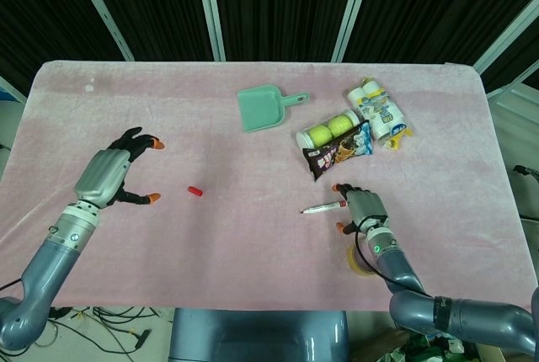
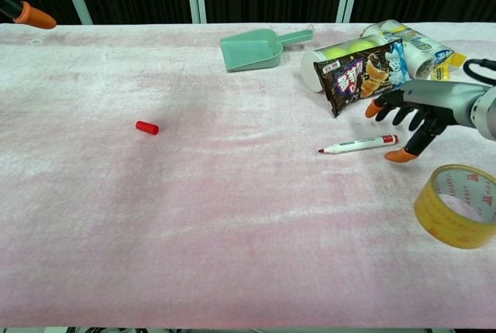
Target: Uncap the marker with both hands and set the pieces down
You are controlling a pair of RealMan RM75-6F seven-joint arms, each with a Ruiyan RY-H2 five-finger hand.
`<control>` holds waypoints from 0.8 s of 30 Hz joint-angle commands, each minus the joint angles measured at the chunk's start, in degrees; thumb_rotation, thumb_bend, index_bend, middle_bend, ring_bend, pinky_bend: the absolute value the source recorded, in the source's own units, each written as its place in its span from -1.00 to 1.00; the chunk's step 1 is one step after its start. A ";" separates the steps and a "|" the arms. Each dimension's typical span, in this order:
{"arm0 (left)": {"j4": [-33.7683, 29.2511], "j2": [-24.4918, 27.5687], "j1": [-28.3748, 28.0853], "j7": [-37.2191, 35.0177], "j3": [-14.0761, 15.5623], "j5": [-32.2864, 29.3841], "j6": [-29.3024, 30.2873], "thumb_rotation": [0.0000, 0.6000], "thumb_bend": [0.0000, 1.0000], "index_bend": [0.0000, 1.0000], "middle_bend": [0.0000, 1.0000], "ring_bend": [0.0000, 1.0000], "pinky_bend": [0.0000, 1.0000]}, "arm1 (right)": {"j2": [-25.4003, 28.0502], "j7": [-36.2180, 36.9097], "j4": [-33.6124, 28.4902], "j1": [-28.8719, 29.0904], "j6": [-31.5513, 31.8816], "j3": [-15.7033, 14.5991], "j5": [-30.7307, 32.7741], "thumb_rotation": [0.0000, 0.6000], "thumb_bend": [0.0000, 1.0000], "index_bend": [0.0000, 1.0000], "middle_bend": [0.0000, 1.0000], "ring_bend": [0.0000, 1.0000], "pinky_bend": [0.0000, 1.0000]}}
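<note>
The uncapped marker (image 2: 359,145) (image 1: 322,207) lies flat on the pink cloth, tip pointing left. My right hand (image 2: 415,116) (image 1: 362,208) hovers just right of its rear end, fingers spread, holding nothing. The red cap (image 2: 146,127) (image 1: 195,189) lies alone on the cloth at centre left. My left hand (image 1: 112,175) is left of the cap, apart from it, fingers spread and empty; in the chest view only an orange fingertip (image 2: 34,15) shows at the top left corner.
A green dustpan (image 1: 265,108) lies at the back. A tube of tennis balls (image 1: 328,132), a dark snack bag (image 1: 338,150) and a white-and-yellow pack (image 1: 378,111) cluster behind my right hand. A yellow tape roll (image 2: 457,206) sits near the front right edge.
</note>
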 commanded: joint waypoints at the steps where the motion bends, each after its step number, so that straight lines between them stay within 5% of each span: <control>1: -0.10 0.41 1.31 2.87 1.06 2.68 3.05 1.00 -0.82 -0.54 -0.64 -0.96 -0.80 | 3.18 3.19 -2.84 -1.30 4.61 3.29 -5.43 1.00 -0.59 -0.61 -0.72 -0.70 -0.61; 7: -0.38 1.89 5.65 7.62 4.23 5.72 9.29 1.00 -0.84 -0.55 -0.65 -0.97 -0.84 | 13.22 7.97 -9.89 -6.44 13.65 6.44 -15.69 1.00 -0.60 -0.61 -0.73 -0.70 -0.61; 13: 0.47 2.73 10.13 7.58 8.04 9.70 12.58 1.00 -0.88 -0.57 -0.65 -0.97 -0.83 | 24.20 18.13 -14.72 -15.68 19.68 4.58 -30.05 1.00 -0.60 -0.61 -0.73 -0.70 -0.61; 19: 5.15 0.72 15.62 4.05 11.95 16.43 16.94 1.00 -0.88 -0.57 -0.66 -0.97 -0.82 | 29.17 31.36 -7.68 -26.07 27.02 -1.83 -48.40 1.00 -0.60 -0.61 -0.74 -0.70 -0.61; 24: 9.87 -2.16 19.43 3.11 13.91 20.05 20.92 1.00 -0.90 -0.57 -0.70 -0.97 -0.82 | 29.74 34.73 -0.32 -31.35 31.08 -6.06 -55.95 1.00 -0.60 -0.61 -0.76 -0.70 -0.61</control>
